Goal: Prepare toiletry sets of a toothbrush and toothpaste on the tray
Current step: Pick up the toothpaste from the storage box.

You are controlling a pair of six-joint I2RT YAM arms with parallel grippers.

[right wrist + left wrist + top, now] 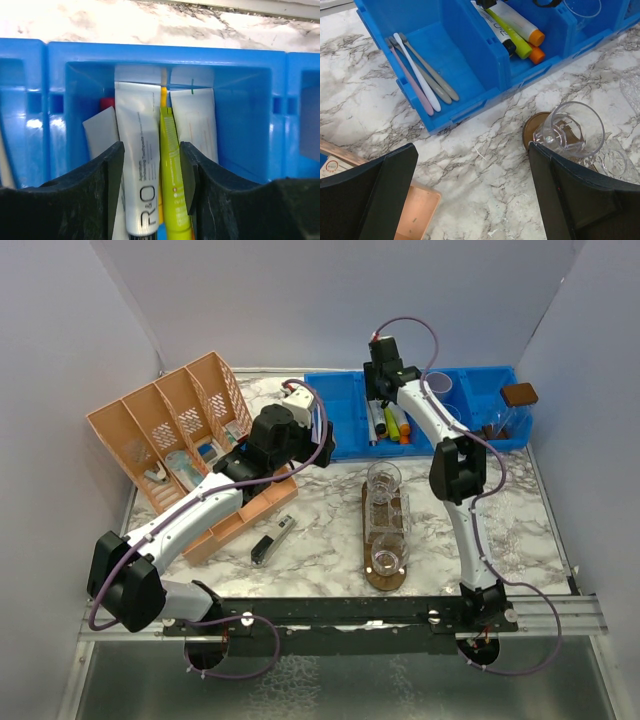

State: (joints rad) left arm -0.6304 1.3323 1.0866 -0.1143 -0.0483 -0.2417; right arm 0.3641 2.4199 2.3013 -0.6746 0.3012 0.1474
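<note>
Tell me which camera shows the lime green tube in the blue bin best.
Right wrist: the lime green tube lies large and centred, beside a white tube, between the fingers of the right tool. Left wrist shows it near the top edge, among other tubes. Top external shows only a small green sliver beside the right arm.

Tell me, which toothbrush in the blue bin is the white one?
The white toothbrush lies between the pink toothbrush and the grey toothbrushes.
</note>
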